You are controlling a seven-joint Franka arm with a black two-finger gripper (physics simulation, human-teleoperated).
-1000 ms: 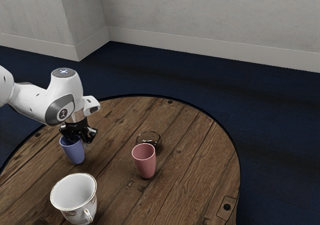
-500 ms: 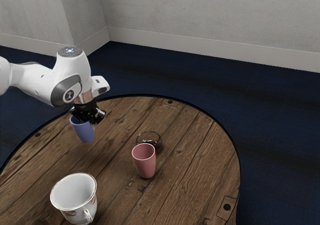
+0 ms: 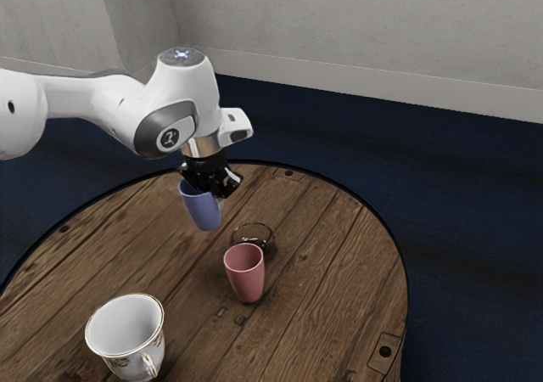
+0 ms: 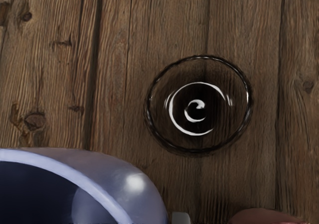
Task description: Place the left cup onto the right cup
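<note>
Over the wooden table (image 3: 322,255), fingers (image 3: 206,182) narrow, gripping the blue cup (image 3: 201,210) aloft near the pink cup (image 3: 244,273).

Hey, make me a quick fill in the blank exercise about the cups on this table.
The gripper holds the blue cup clear of the wooden ____.
The pink cup stands beside the clear ____.
Only the white cup has a ____ to hold it by.
Missing words: table; glass; handle.
</note>
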